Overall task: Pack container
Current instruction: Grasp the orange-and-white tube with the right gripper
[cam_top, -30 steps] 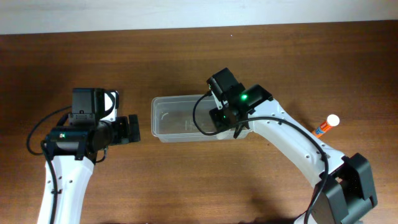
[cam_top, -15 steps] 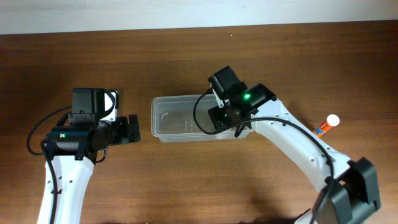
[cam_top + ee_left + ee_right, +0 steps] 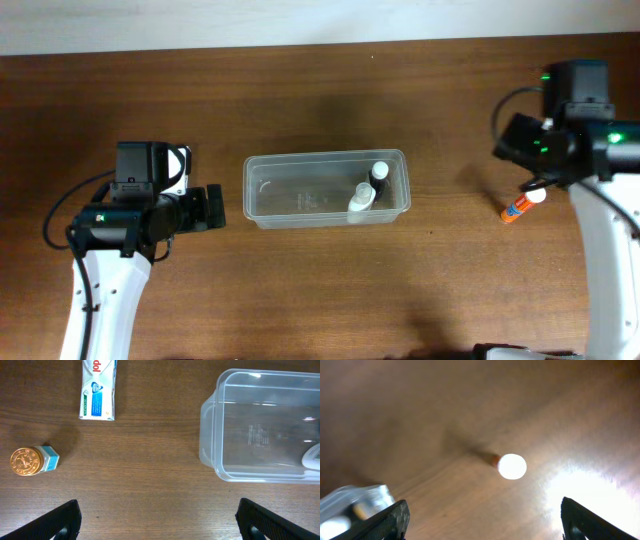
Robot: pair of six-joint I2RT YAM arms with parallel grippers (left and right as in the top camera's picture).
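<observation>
The clear container (image 3: 300, 190) lies at the table's middle. In its right end are a dark bottle with a white cap (image 3: 378, 175) and a pale bottle (image 3: 360, 198). My right gripper (image 3: 522, 150) hovers far to the right, above an orange glue stick (image 3: 520, 206). In the right wrist view that gripper (image 3: 482, 522) is open and empty, with the stick's white cap (image 3: 512, 466) ahead of it. My left gripper (image 3: 215, 207) stands open just left of the container (image 3: 260, 430); nothing is between its fingers (image 3: 65, 520).
A white toothpaste box (image 3: 98, 390) and a small jar with a gold lid (image 3: 29, 460) lie on the wood left of the container. A corner of the container (image 3: 355, 502) shows at the lower left of the right wrist view.
My right arm has left the container and swung far right over the glue stick, its jaws opening. The two bottles now show in the container. The left arm has not moved.
</observation>
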